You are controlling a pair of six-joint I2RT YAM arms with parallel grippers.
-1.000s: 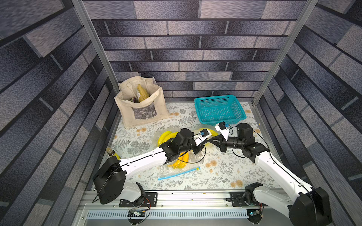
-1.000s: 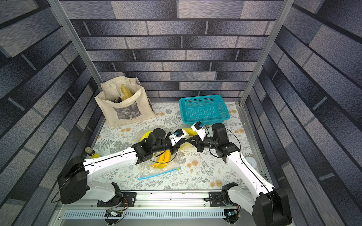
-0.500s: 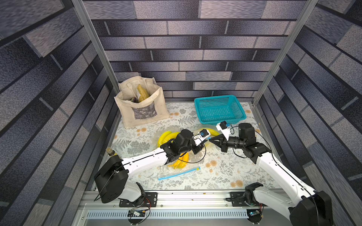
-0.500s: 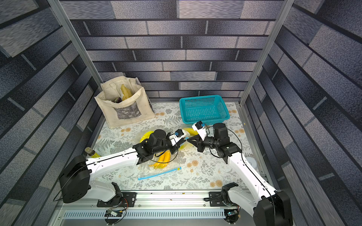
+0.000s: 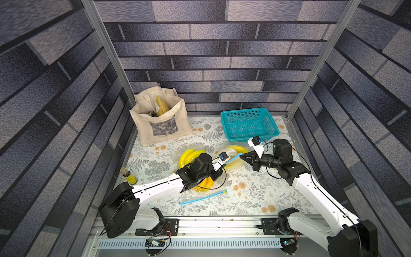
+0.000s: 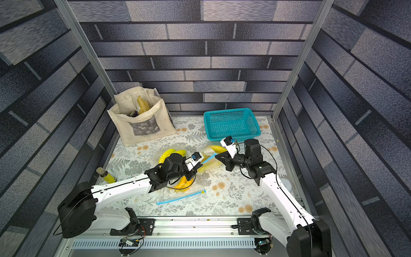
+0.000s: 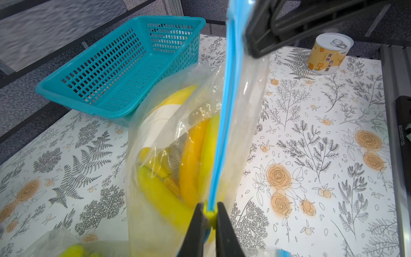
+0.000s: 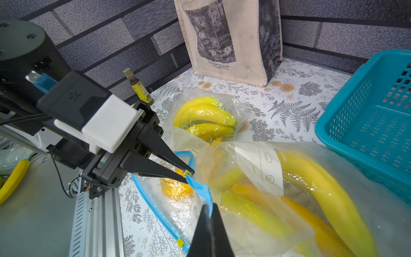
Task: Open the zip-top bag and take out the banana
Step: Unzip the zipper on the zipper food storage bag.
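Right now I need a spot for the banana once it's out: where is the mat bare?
Bare: the mat's front strip between the right arm and the nearest zip bag; also the back strip between tote bag and teal basket. Crowded: the middle, with bagged bananas under and beside the left arm.

Tote bag (image 5: 162, 131) stands back left, basket (image 5: 243, 110) back right; zip-top bag (image 5: 235, 163), banana (image 5: 236, 147) inside, sits before the basket; bottle (image 5: 129, 177) far left

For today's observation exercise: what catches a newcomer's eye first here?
A clear plastic zip-top bag of yellow bananas is pinched mid-table by its blue zip strip between the left end effector and right end effector. Behind it sit a teal plastic mesh basket and a cream canvas tote bag.
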